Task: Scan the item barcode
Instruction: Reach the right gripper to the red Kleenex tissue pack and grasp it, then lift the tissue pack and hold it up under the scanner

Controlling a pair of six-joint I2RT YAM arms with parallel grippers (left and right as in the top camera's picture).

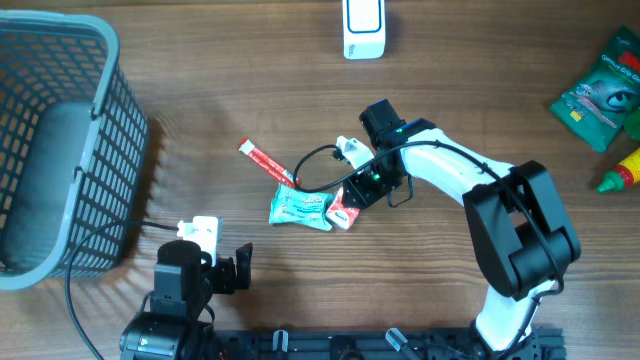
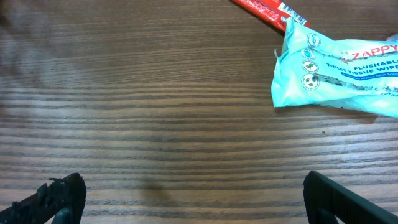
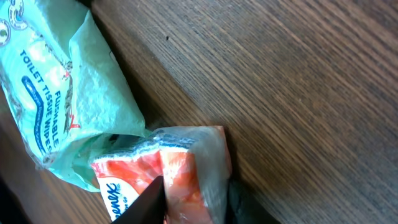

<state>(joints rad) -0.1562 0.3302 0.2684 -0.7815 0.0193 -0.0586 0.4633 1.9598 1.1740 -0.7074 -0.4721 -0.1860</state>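
While the right jaws stand narrowed on one end of the orange tissue pack (image 3: 180,177), a dark finger (image 3: 148,200) pressing each side of its clear wrapper, the pack lies on the table (image 3: 298,93) near the middle; its dark blue cursive lettering is cut off and cannot be read; the left jaws are spread wide over bare wood near the front edge, holding nothing; touching the pack is a teal pouch (image 3: 56,99) printed "ZAPPY", "FLUSHABLE" and "TOILET TISSUE WIPES"; a red stick sachet (image 1: 265,160) meets its far corner, print too small to read; the white scanner (image 1: 363,28) stands at the far edge, well apart from the pack; a grey basket (image 1: 60,60) sits left; a green packet (image 1: 600,90) and a yellow bottle (image 1: 620,172) lie right, labels illegible.
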